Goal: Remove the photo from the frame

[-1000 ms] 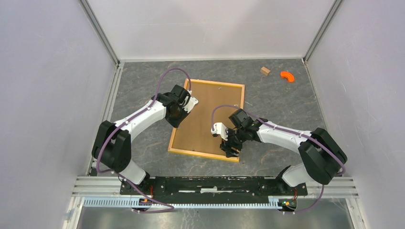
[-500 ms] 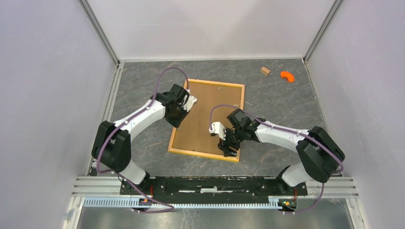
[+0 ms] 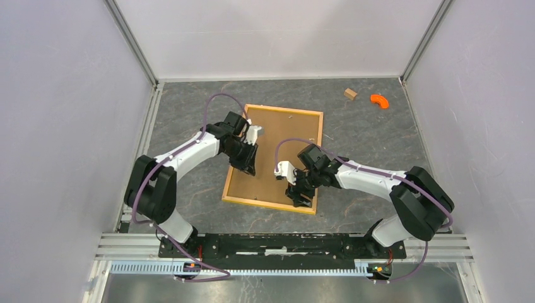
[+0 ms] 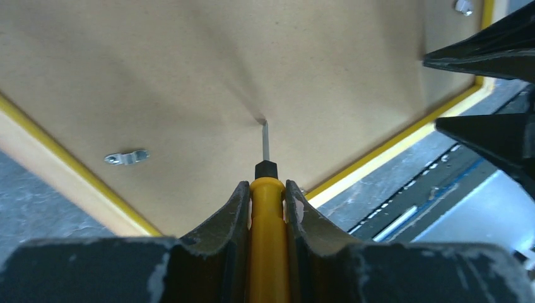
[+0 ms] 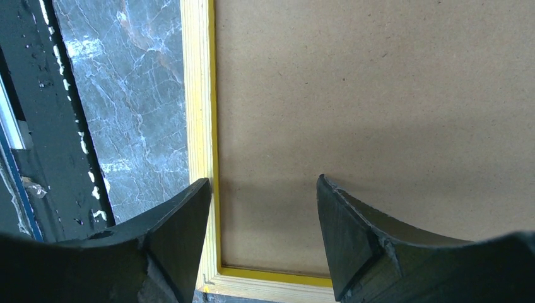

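frame (image 3: pixel 287 132) yellow-rimmed, brown-backed | screwdriver (image 4: pixel 268 240) handle yellow | table (image 3: pixel 378 132) grey marbled

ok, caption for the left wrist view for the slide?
Left gripper clamps a yellow-handled screwdriver, its tip meeting the brown back board of the frame, a metal clip nearby.

L gripper (image 3: pixel 247 165): moved off the left border of the frame (image 3: pixel 265 204), near half. New pos. is inboard and nearer the bases, over the brown board back (image 3: pixel 284 129). Wrist rotated; white cam housing, earlier alongside the fingers, now sits beyond them. L elbow shifted slightly right and away from the near edge. Screwdriver (image 4: pixel 267 221) tip now on the board, clear of the border. R gripper (image 3: pixel 300 197): small drift left at the frame's near-right corner, forearm w/ it. Purple cable loops on both arms reshaped accordingly.
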Action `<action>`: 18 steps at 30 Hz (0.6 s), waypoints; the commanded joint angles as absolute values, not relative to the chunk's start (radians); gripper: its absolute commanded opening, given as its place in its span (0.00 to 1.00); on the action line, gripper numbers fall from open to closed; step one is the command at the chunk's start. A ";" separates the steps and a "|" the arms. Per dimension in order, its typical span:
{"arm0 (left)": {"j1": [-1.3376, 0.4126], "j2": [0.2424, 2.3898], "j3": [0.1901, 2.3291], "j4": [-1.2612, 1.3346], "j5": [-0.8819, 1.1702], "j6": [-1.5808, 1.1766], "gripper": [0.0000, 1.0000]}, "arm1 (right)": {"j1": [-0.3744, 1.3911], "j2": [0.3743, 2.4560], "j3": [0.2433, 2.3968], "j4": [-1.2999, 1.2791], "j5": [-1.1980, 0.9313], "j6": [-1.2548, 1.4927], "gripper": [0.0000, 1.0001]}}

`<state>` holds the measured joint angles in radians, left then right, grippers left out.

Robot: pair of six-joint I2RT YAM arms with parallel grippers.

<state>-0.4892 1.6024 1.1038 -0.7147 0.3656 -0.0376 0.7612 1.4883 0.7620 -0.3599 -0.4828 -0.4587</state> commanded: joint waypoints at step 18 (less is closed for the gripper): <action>-0.332 1.376 1.039 -0.793 0.416 0.051 0.02 | 0.812 1.359 0.758 -0.479 -0.545 -0.675 0.73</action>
